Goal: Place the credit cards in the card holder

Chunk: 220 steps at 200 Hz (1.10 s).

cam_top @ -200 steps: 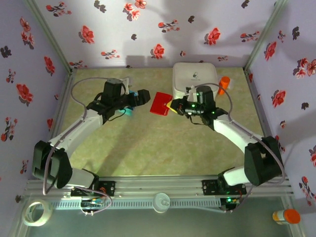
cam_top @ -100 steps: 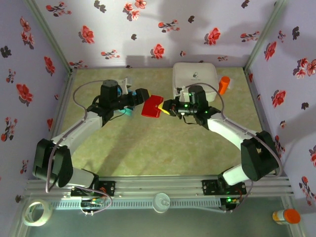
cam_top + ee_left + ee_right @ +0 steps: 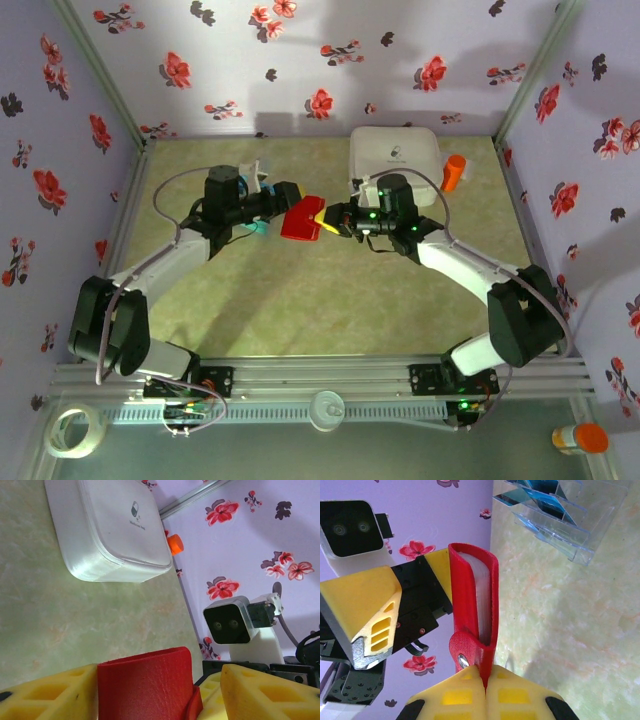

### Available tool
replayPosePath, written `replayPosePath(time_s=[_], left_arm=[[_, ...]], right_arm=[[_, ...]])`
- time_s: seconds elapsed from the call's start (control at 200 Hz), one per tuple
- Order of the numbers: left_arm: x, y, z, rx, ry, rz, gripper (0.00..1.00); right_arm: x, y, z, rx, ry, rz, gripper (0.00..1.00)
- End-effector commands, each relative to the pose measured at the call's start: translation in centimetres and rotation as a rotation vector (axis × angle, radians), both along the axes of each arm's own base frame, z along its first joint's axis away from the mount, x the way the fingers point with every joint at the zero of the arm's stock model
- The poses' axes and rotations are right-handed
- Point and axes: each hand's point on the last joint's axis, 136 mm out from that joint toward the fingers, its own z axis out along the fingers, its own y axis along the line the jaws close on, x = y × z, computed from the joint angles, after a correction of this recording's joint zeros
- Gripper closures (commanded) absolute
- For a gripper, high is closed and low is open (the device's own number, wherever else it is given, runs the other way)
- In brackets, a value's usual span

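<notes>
The red card holder (image 3: 299, 223) hangs folded above the table between the two arms. My right gripper (image 3: 329, 222) is shut on its strap end (image 3: 485, 680), with the holder (image 3: 472, 600) standing edge-on past the pads. My left gripper (image 3: 291, 212) meets it from the other side. In the left wrist view the holder (image 3: 145, 685) sits between my yellow fingers (image 3: 47, 695). One pad touches it and the other stands off, so the left gripper (image 3: 157, 692) is open around it. Blue and teal credit cards (image 3: 547, 501) stand in a clear rack on the table.
A big white rounded box (image 3: 394, 156) lies at the back right, with an orange bottle (image 3: 455, 172) beside it. The clear card rack (image 3: 259, 178) stands behind the left arm. Flowered walls close in three sides. A tape roll (image 3: 76, 430) lies outside the front rail.
My right gripper has carried the card holder left toward my left gripper. The left jaws have narrowed around it.
</notes>
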Motion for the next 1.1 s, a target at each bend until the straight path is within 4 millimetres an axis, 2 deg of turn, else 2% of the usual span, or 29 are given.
replayPosePath(time_s=[0.0, 0.285, 0.35, 0.495, 0.525, 0.64, 0.74, 0.82, 0.895, 1.015, 1.095], left_arm=[[-0.1, -0.2, 0.1, -0.039, -0.005, -0.022, 0.43], [-0.3, -0.5, 0.7, -0.093, -0.005, -0.037, 0.6], [-0.4, -0.6, 0.8, -0.105, -0.007, -0.043, 0.69], [-0.4, -0.7, 0.9, -0.125, -0.008, -0.046, 1.0], [-0.5, -0.7, 0.9, -0.128, -0.009, -0.046, 1.0], [-0.5, -0.6, 0.6, -0.131, -0.007, -0.041, 1.0], [-0.4, -0.1, -0.4, -0.106, -0.001, 0.0, 1.0], [-0.2, 0.7, -1.2, -0.079, 0.004, 0.051, 1.0], [-0.3, 1.3, -1.8, -0.045, -0.001, 0.099, 1.0], [-0.4, 1.9, -2.1, -0.003, -0.012, 0.155, 1.0], [-0.4, 2.1, -2.1, 0.005, -0.015, 0.186, 1.0]], right_arm=[[-0.3, 0.7, 2.7, 0.061, -0.054, 0.03, 1.0], [-0.6, 0.8, 3.0, 0.072, -0.06, 0.036, 1.0], [-0.6, 0.8, 3.0, 0.074, -0.06, 0.036, 1.0], [-0.6, 0.8, 2.4, 0.063, -0.053, 0.036, 1.0], [-0.6, 0.8, 2.1, 0.055, -0.049, 0.035, 0.95], [-0.5, -0.2, -0.1, -0.043, -0.047, 0.008, 0.65], [-0.2, -2.3, -2.5, -0.186, -0.057, -0.052, 0.5], [-0.2, -4.3, -4.1, -0.334, -0.069, -0.11, 0.43], [0.0, -5.3, -3.9, -0.411, -0.11, -0.154, 0.4], [0.1, -5.2, -2.5, -0.48, -0.173, -0.164, 0.36], [0.3, -4.4, -1.6, -0.521, -0.212, -0.158, 0.34]])
